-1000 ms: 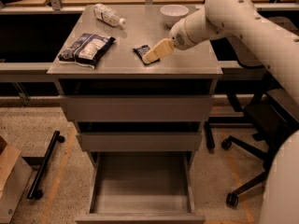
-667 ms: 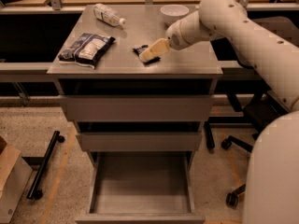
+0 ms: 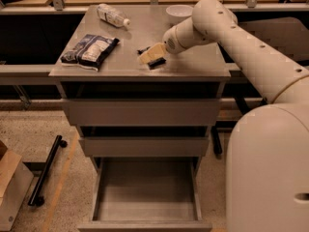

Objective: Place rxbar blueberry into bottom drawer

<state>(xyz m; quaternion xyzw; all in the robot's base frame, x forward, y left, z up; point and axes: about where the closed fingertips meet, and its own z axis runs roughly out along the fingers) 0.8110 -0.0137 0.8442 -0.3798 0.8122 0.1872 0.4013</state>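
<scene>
— Where do we see the gripper [image 3: 150,56] against the cabinet [image 3: 193,66]?

— Low over the cabinet's top, near the middle and a little toward the front edge. The pale arm [image 3: 241,37] reaches it from beyond the cabinet's right side, slanting down across the right rear corner of the top.

— And the rxbar blueberry [image 3: 156,63]?

— On the cabinet's top, right at the gripper's tip. We make out only dark slivers of it around the tan tip (the rest is hidden), but it is not lifted.

— Is the gripper clamped on it, or apart?

— We cannot tell. The tip covers the bar, and nothing shows us a clear gap or grip.

— What of the bottom drawer [image 3: 145,197]?

— It is pulled well out from the foot of the cabinet, with its plain grey floor in full view. The two upper drawers [image 3: 142,111] sit pushed in, flush with the cabinet's front.

— What else is on the cabinet's top?

— A dark-and-white crinkled bag [image 3: 91,50] lies near the left front corner. A clear bottle [image 3: 111,14] lies on its side near the left rear. A white bowl [image 3: 178,12] sits at the rear, right of centre, just beside the arm. The robot's rounded base [image 3: 268,168] stands off the cabinet's right front.
</scene>
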